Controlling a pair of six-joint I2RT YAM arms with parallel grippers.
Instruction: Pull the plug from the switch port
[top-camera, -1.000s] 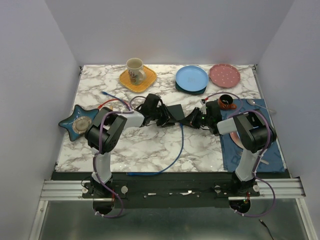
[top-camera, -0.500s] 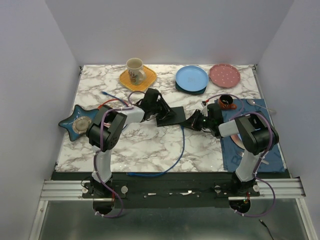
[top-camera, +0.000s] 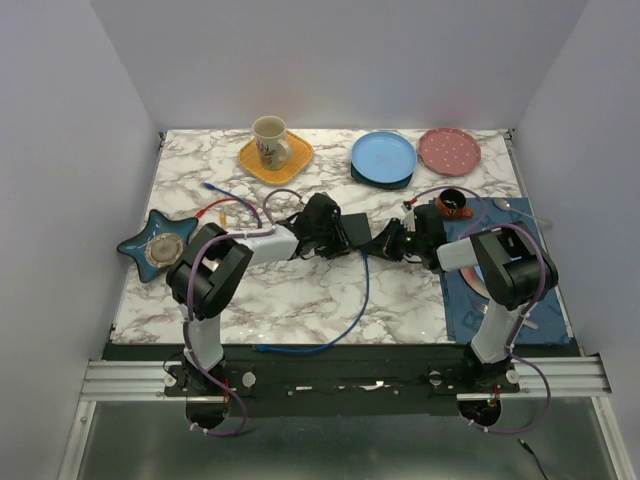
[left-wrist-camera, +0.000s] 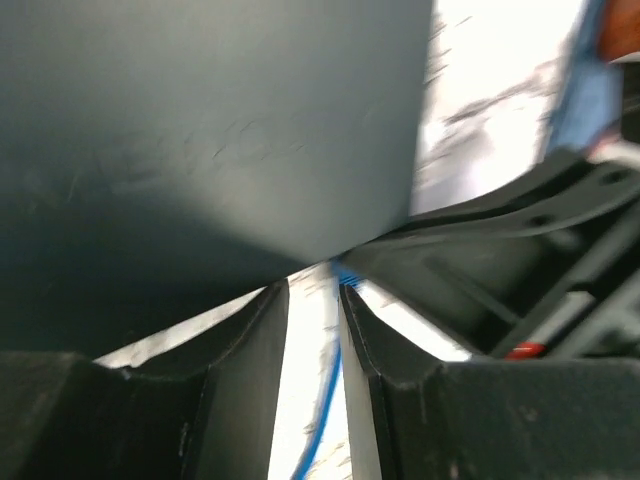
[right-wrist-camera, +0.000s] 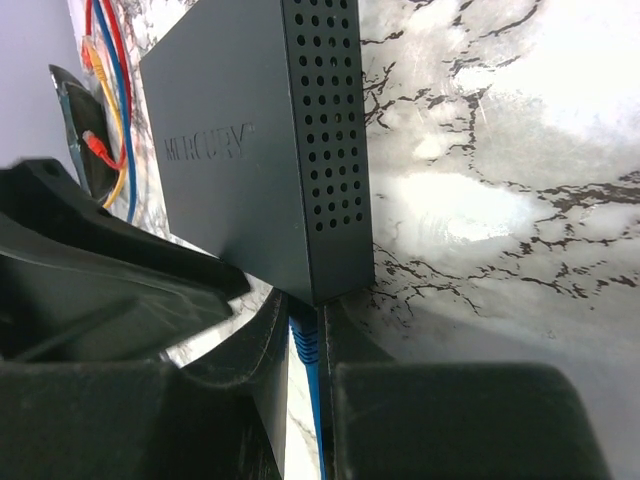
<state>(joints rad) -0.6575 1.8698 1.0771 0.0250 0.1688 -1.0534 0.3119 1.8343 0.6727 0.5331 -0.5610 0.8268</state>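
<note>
The flat black switch box (top-camera: 357, 228) lies mid-table; it reads "MERCURY" in the right wrist view (right-wrist-camera: 250, 150). A blue plug (right-wrist-camera: 303, 338) sits in a socket at the box's near corner. Its blue cable (top-camera: 360, 290) runs toward the table's front. My right gripper (top-camera: 380, 244) is closed on the plug (right-wrist-camera: 303, 322), a finger on each side. My left gripper (top-camera: 337, 238) rests at the box's left part. In the left wrist view its jaws are nearly closed (left-wrist-camera: 314, 290) at a corner of the box (left-wrist-camera: 200, 130). Only the cable (left-wrist-camera: 325, 400) shows through the gap.
A star-shaped blue dish (top-camera: 157, 245) lies at left, with loose red, orange and blue cables (top-camera: 225, 205) near it. A mug (top-camera: 270, 140) on a yellow plate (top-camera: 290, 160), a blue plate (top-camera: 383, 155) and a pink plate (top-camera: 448, 150) stand at the back. A red cup (top-camera: 452, 203) and a blue mat (top-camera: 505, 290) are at right.
My left gripper has moved right and nearer, from the box's far-left side onto its left part. The box has shifted slightly. My right gripper has stayed at the plug.
</note>
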